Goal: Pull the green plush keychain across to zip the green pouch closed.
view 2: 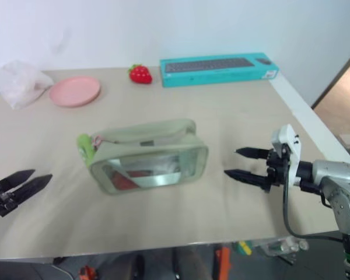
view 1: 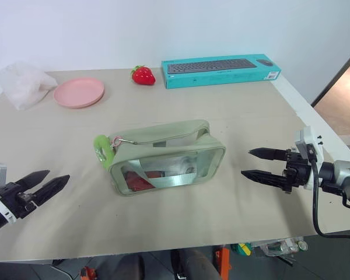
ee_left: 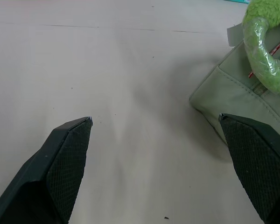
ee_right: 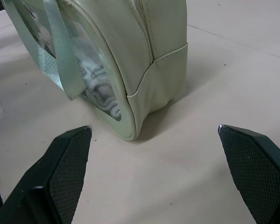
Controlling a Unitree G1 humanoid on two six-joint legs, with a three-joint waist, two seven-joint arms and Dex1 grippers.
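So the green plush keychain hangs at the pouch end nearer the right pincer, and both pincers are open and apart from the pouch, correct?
Not quite. The green plush keychain hangs at the end of the green pouch nearer the left pincer, as the left eye view shows. The rest holds: the left pincer and the right pincer are open and apart from the pouch.

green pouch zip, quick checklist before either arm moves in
1. Left gripper open, nothing held: ok.
2. Right gripper open, nothing held: ok.
3. Green plush keychain in the open at the pouch's left end, not covered: ok.
4. Green pouch standing on the table, between the grippers, touched by neither: ok.
5. Zipper's state: cannot tell.
6. Strawberry, pink plate, keyboard box far behind the pouch: ok.
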